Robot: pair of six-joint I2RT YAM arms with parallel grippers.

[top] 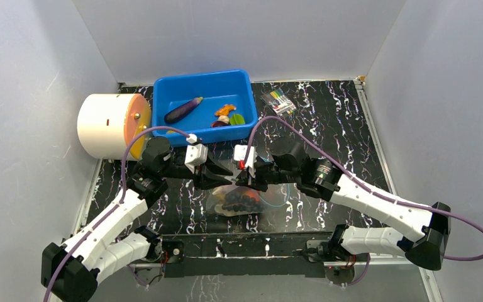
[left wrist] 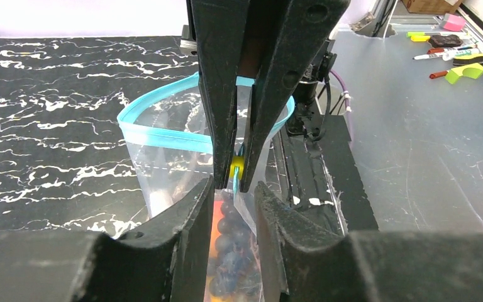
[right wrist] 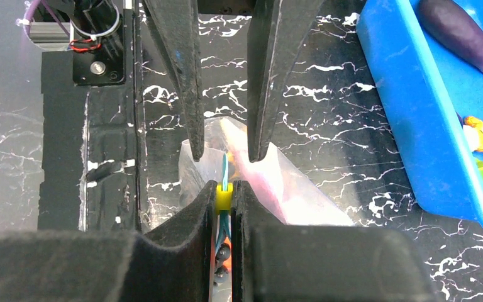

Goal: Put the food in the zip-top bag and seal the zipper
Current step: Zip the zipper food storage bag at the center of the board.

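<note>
The zip-top bag (top: 242, 201), held up between both arms, already holds grapes (top: 242, 200). Eggplant (top: 183, 110) and other food remain in the blue bin (top: 163, 94) beyond. The right end effector (right wrist: 224, 196) is clamped on the zipper (left wrist: 157, 135), whose mouth gapes unsealed; the left end effector (left wrist: 234, 189) is narrowly parted.

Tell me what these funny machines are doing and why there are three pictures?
They are two robot arms. One picture looks down from above; the other two come from little cameras on each arm's wrist. Above the black table hangs a clear zip-top bag with dark toy grapes inside. The right gripper pinches the yellow slider on the bag's teal zipper. The left gripper is open around the bag, not squeezing it. Behind sits a blue bin holding a purple eggplant and more toy food.
</note>
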